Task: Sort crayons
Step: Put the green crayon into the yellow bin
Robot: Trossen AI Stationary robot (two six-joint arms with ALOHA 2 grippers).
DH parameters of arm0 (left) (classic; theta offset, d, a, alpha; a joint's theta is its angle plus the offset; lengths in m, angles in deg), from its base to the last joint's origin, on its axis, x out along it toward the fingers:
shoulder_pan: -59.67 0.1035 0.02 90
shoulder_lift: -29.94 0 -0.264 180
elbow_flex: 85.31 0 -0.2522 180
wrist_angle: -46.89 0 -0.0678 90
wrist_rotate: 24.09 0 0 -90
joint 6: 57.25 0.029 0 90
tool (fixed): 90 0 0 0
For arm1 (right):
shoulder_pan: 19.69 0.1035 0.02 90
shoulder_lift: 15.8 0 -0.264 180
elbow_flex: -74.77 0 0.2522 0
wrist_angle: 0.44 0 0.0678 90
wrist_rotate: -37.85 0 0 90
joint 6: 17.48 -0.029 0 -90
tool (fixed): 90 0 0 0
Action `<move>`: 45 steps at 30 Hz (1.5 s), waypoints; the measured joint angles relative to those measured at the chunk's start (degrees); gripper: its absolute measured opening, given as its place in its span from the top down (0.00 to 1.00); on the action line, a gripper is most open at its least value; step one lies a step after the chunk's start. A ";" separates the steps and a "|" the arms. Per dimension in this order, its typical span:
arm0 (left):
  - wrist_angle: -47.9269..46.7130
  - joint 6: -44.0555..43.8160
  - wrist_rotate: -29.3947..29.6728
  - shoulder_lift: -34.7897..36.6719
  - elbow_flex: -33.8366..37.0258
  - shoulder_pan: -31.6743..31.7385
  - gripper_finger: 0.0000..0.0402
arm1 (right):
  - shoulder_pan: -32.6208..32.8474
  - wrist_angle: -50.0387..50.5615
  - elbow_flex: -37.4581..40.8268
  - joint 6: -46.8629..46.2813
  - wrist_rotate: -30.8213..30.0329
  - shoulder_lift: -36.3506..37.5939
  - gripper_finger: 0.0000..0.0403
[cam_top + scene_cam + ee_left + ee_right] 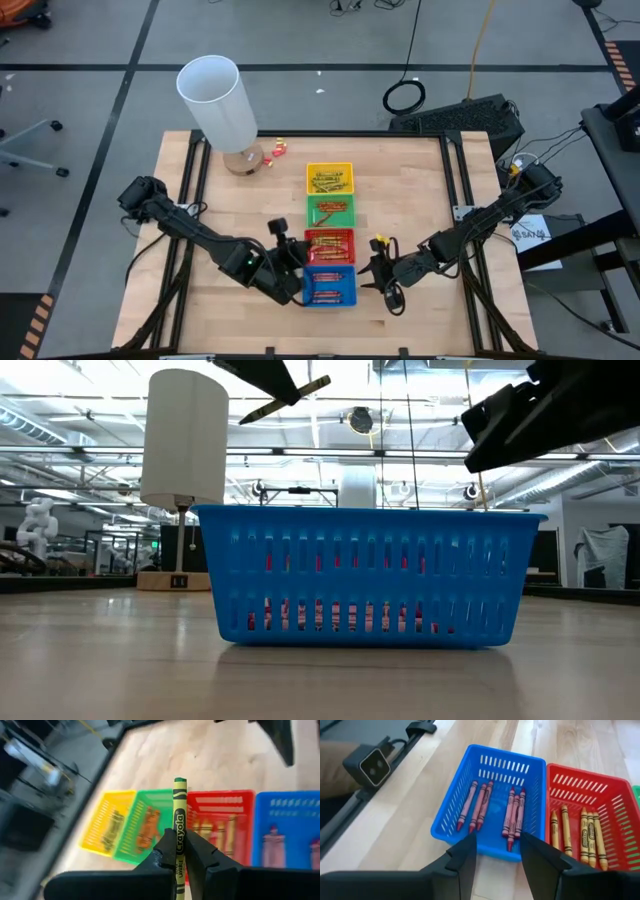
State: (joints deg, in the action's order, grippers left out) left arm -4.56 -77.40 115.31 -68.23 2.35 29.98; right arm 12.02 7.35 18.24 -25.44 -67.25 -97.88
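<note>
your left gripper (180, 862) is clamped on a green crayon (179, 827) above the trays, right gripper (497, 855) apart at 3 o'clock of the blue tray (532, 767); next, carry it to the yellow tray.

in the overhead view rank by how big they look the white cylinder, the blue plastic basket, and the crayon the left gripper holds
1. White cylinder, though it stands tall, nearer the camera.
2. Blue plastic basket.
3. Olive-green crayon in the left gripper: barely discernible from overhead.

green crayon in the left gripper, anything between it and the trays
Nothing visible does. The left gripper holds the green paper-wrapped crayon at a slant above the open-topped plastic trays; the green tray lies uncovered, with only crayons inside.
</note>
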 joint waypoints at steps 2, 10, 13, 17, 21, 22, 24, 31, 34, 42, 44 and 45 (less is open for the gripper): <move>0.00 -4.41 -1.57 0.00 0.00 0.00 0.97 | 0.00 -0.05 0.00 -1.48 -0.02 0.00 0.67; 0.95 -23.97 -8.58 0.00 0.00 0.00 0.97 | 0.67 -3.02 0.00 -6.20 -0.14 -2.92 0.67; 3.52 -33.34 -10.71 0.00 0.00 0.00 0.97 | 1.48 -5.19 0.00 -6.19 -1.31 -4.14 0.67; 6.98 -42.17 -11.40 0.00 0.00 -0.01 0.97 | 2.95 -6.75 0.00 -6.21 -3.53 -4.39 0.67; 11.39 -48.56 -12.32 0.00 0.00 0.00 0.97 | 4.85 -7.41 0.00 -6.34 -5.76 -4.39 0.67; 12.47 -48.91 -12.48 0.00 0.00 0.00 0.97 | 5.27 -7.55 0.00 -6.35 -5.90 -4.39 0.67; 14.25 -48.24 -12.77 0.00 0.00 -0.02 0.97 | 5.98 -7.56 0.00 -6.35 -5.90 -4.39 0.67; 16.31 -43.44 -12.82 0.00 0.00 0.00 0.97 | 8.24 -7.80 0.00 -6.36 -8.61 -4.39 0.67; 16.26 -43.84 -12.71 0.00 0.00 0.02 0.97 | 8.90 -7.90 0.00 -6.04 -9.14 -4.39 0.67; 15.86 -38.30 -9.61 -0.02 0.00 3.00 0.97 | 9.03 -6.88 0.00 -3.99 -8.98 -4.39 0.67; 15.56 -28.06 -9.50 0.00 0.00 4.38 0.97 | 9.03 -6.24 0.00 -2.46 -8.99 -4.39 0.67; 15.56 -23.42 -9.49 -0.02 0.00 5.11 0.97 | 9.03 -6.03 0.00 -1.68 -8.99 -4.39 0.67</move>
State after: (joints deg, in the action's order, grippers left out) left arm 11.00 -100.82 105.81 -68.25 2.35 35.09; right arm 21.04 1.32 18.24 -27.11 -76.24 -102.28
